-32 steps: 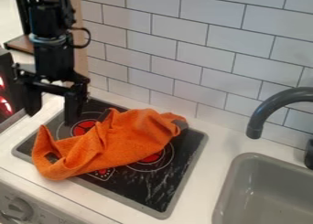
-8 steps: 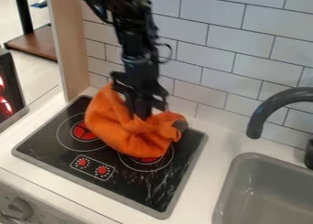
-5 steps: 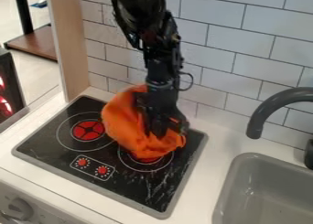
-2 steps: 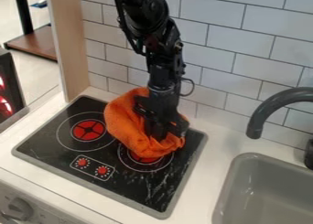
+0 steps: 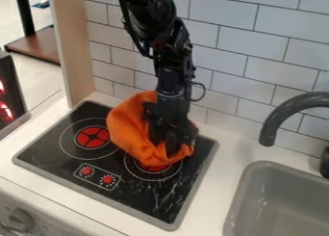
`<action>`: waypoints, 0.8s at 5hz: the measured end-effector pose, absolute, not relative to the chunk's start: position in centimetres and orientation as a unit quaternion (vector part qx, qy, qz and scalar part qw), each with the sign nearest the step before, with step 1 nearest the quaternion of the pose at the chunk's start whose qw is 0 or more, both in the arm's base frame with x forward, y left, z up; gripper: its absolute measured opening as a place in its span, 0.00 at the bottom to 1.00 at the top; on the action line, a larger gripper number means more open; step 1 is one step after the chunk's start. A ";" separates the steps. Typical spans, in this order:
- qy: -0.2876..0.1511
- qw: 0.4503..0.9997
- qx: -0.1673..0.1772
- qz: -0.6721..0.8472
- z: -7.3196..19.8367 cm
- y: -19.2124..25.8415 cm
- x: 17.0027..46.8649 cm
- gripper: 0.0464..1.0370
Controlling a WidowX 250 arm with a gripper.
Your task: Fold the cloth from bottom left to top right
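Around the black toy stovetop runs a white counter, with a grey curved faucet and a grey sink to the right, a white tiled wall behind and a pale wooden panel at the back left. The crumpled orange fabric cloth lies bunched on the back right of the stovetop, partly over the right burner. The black two-finger gripper points down onto it, and the arm hides some of it; I cannot tell whether the gripper is clenched on it or released. White dots ring the two red printed knobs. Compared with the earliest frame, the cloth's lower-left end has come up and over, baring the left burner and the knobs, and the gripper has moved right from the back left.
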State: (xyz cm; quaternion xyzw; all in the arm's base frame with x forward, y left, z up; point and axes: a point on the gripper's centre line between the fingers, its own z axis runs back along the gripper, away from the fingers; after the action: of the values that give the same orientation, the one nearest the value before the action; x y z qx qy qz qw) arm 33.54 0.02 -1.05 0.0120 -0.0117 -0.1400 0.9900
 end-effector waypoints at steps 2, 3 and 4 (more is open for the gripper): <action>-0.017 0.989 -0.005 -0.145 0.5 -0.1 33.0 0.97; -0.023 0.988 -0.010 -0.153 1.3 -0.3 32.8 0.97; -0.031 0.984 -0.020 -0.172 3.2 -0.6 32.6 0.96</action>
State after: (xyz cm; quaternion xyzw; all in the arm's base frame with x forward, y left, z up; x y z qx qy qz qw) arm 32.60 -0.59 3.25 -0.0197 -0.0313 -0.1718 0.9844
